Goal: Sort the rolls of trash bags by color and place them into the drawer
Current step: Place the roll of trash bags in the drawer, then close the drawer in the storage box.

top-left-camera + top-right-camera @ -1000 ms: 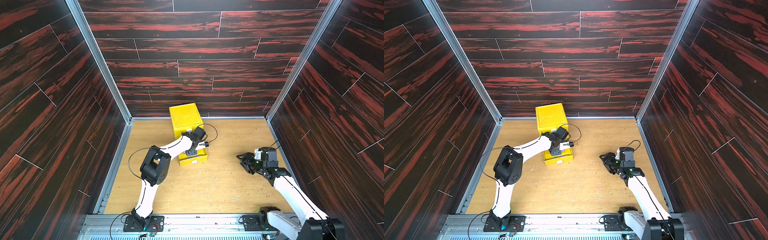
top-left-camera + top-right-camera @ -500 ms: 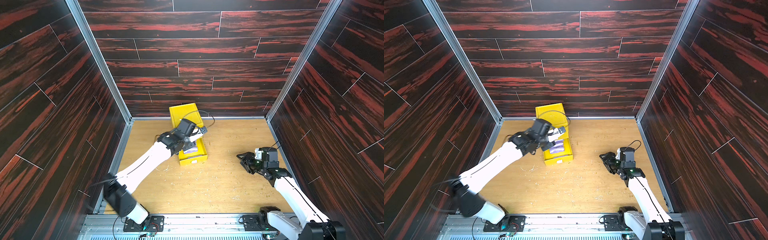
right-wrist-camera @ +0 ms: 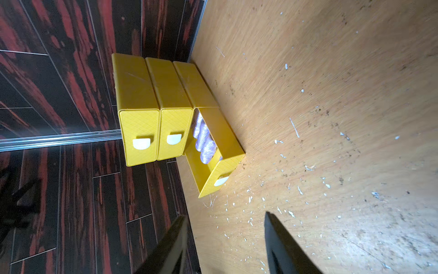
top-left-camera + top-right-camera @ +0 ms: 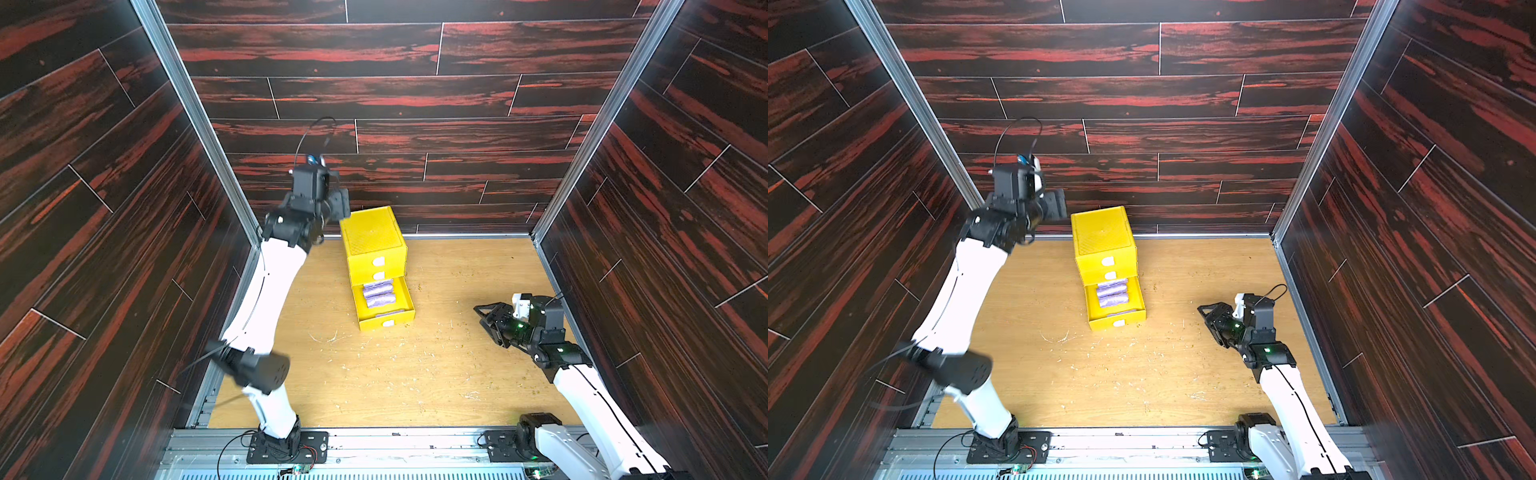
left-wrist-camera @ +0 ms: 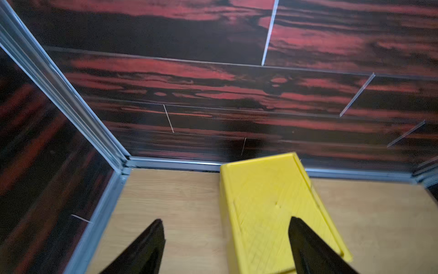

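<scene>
The yellow drawer chest point(image 4: 372, 237) point(image 4: 1102, 232) stands at the back middle of the wooden floor. Its two upper drawers are shut and the bottom drawer point(image 4: 384, 322) is pulled out. Lavender rolls of trash bags point(image 4: 379, 294) point(image 4: 1112, 293) point(image 3: 205, 140) lie side by side inside it. My left gripper point(image 4: 338, 208) point(image 4: 1054, 205) hangs high beside the chest's back left corner, open and empty; in its wrist view point(image 5: 225, 219) the chest top point(image 5: 272, 208) lies below. My right gripper point(image 4: 486, 322) point(image 4: 1208, 318) point(image 3: 224, 215) sits low at the right, open, empty, facing the chest.
Dark red wood-patterned walls point(image 4: 395, 95) close in the back and both sides. White scraps and specks point(image 4: 399, 361) are scattered on the floor in front of the open drawer. A metal rail point(image 4: 374, 444) with both arm bases runs along the front.
My left arm has risen from the open bottom drawer toward the back left corner and its jaws have opened wide. The right arm has stayed put.
</scene>
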{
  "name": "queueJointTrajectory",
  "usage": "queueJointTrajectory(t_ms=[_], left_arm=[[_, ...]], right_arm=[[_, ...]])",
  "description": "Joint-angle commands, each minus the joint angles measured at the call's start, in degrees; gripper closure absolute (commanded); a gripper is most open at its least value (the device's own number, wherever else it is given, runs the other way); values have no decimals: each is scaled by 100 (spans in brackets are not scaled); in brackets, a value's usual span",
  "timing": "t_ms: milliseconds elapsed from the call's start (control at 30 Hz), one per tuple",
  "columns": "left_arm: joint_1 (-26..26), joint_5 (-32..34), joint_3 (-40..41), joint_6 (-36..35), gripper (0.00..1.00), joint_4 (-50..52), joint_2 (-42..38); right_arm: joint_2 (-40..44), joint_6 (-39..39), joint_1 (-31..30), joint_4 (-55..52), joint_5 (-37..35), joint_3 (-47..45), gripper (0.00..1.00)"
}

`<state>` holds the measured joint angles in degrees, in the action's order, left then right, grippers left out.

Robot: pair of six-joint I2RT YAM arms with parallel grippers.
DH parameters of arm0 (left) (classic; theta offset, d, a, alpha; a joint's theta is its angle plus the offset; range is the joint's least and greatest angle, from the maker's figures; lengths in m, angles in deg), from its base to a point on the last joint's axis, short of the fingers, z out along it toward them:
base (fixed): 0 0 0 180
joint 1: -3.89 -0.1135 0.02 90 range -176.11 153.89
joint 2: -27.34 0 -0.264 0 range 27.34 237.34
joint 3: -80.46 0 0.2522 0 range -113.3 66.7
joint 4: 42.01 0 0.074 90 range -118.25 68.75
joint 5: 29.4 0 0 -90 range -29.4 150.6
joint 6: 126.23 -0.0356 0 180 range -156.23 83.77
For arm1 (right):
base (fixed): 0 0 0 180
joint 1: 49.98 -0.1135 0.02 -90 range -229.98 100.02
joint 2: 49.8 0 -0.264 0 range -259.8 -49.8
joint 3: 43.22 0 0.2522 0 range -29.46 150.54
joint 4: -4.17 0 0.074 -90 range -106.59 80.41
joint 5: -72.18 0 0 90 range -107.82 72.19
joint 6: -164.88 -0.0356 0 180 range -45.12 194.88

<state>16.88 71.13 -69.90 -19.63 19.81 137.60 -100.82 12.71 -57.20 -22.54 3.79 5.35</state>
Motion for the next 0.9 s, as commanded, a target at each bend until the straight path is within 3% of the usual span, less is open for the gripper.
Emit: queueJointTrajectory(t_ms=[0, 100, 167, 267, 467, 733, 867], left_arm=[[-593, -1670, -1431, 1591, 0, 1631, 1285], [-916, -2979, -737, 2282, 0, 557, 1486], [-939, -3121, -1207, 2221, 0, 775, 1841], [-948, -3365, -1046, 2247, 0, 528, 1956], [-949, -3429, -931, 2185, 0, 526, 2225], [-948, -3285, -902, 1924, 13, 685, 2316], [-948, -3272, -861, 1692, 19, 860, 2347]], right_arm=[[116, -110, -176, 84, 53, -144, 43], [91, -42, -262, 127, 10, -180, 42], [41, 27, -260, 135, 10, -194, 42], [-54, 69, -268, 172, 22, -220, 42], [-157, -18, -300, 461, 77, -396, 42], [-325, 141, -377, 723, 73, -381, 45], [-232, 34, -772, 1236, -275, -544, 45]])
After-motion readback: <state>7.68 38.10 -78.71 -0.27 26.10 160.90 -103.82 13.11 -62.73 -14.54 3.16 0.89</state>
